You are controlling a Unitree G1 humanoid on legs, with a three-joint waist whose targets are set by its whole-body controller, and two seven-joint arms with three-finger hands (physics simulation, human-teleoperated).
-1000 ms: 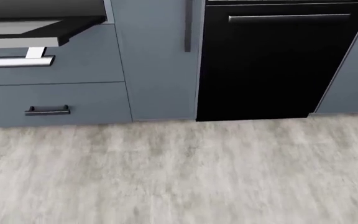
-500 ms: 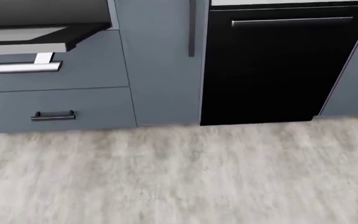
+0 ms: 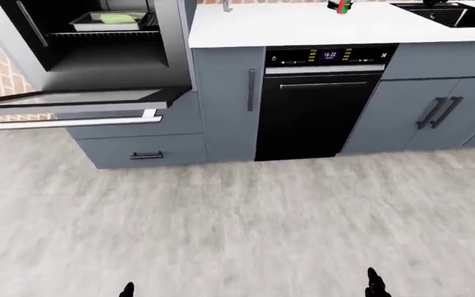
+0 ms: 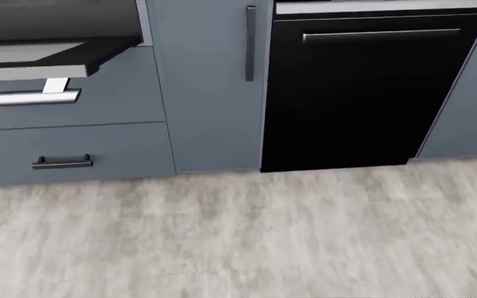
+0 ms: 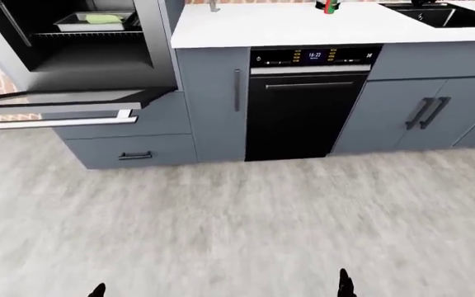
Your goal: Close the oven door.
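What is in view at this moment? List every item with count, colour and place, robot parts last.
oven door: one, dark with a silver handle, folded down open, left of left-eye view.
oven tray: one, grey, holding something green, on the rack inside the oven.
drawers: two, blue-grey, below the oven.
dishwasher: one, black, shut, centre.
countertop: one, white, top.
sink: one, dark, top right.
cabinet doors: two, blue-grey, right.
floor: light grey wood.
left hand: black fingertip only, bottom edge.
right hand: black fingertip only, bottom edge.
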